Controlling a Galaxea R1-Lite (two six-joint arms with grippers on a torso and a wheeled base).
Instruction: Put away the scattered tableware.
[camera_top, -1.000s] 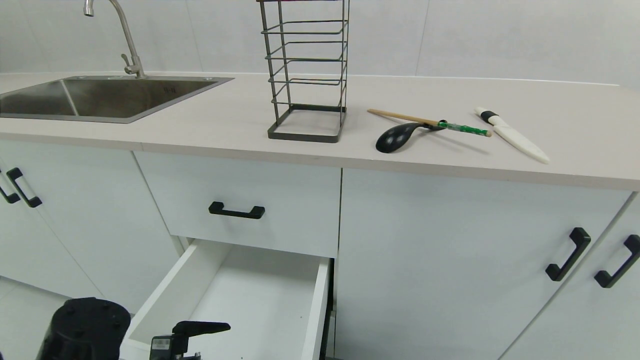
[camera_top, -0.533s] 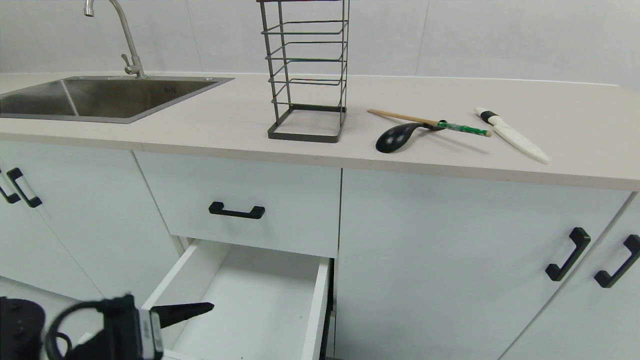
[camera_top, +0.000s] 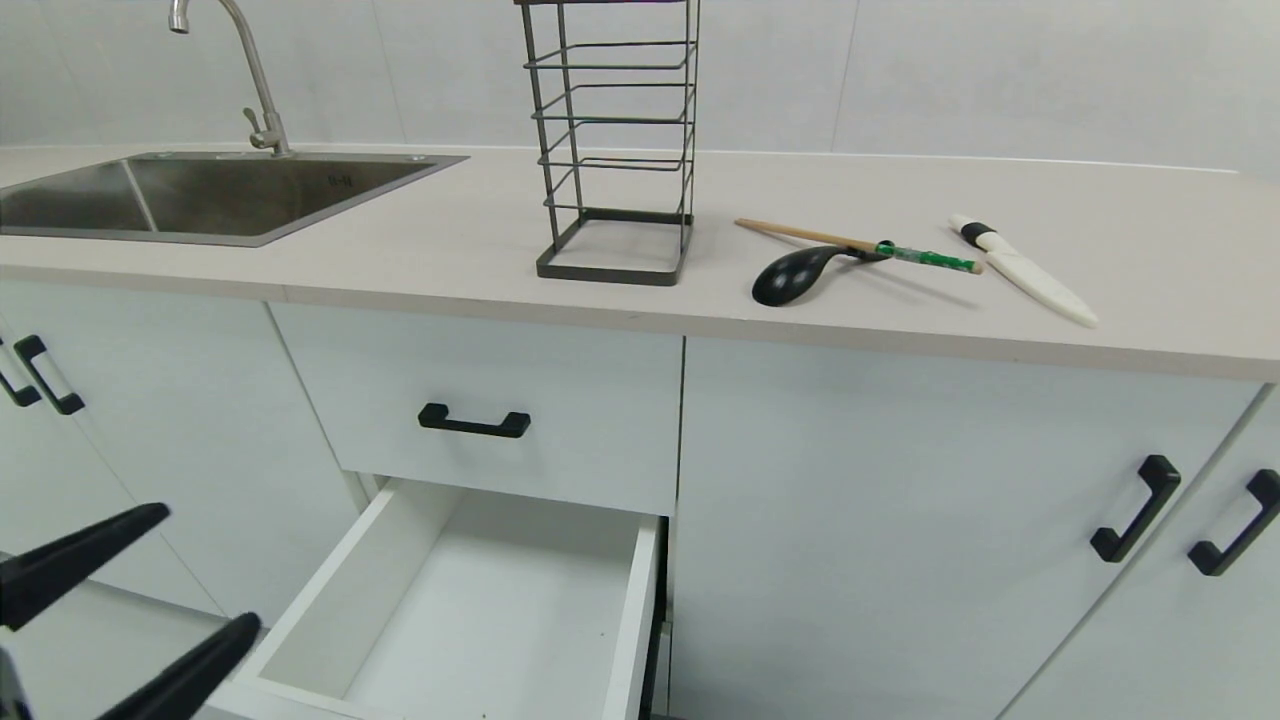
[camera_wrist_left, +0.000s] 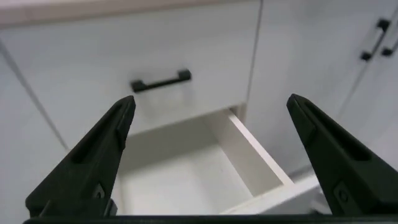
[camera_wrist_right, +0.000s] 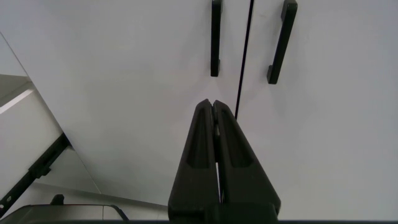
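Note:
On the counter's right half lie a black spoon (camera_top: 795, 275), a wooden chopstick (camera_top: 860, 245) with a green end resting across the spoon's handle, and a white knife (camera_top: 1020, 268) with a black band. Below the counter the lower drawer (camera_top: 640, 590) stands pulled out with nothing inside; its white side wall (camera_wrist_left: 252, 158) also appears in the left wrist view. My left gripper (camera_top: 210, 567) is open, low and to the left of the drawer, and its fingers frame the drawer (camera_wrist_left: 210, 101). My right gripper (camera_wrist_right: 213, 104) is shut and empty, facing white cabinet doors.
A dark wire rack (camera_top: 615, 150) stands mid-counter, left of the spoon. A steel sink (camera_top: 200, 190) with a faucet (camera_top: 250, 70) is at the far left. The upper drawer with a black handle (camera_top: 473, 422) is closed. Door handles (camera_top: 1135, 508) stick out at lower right.
My left gripper has swung away from the drawer's front edge, out to the left and upward. The drawer stays open and the tableware has not moved.

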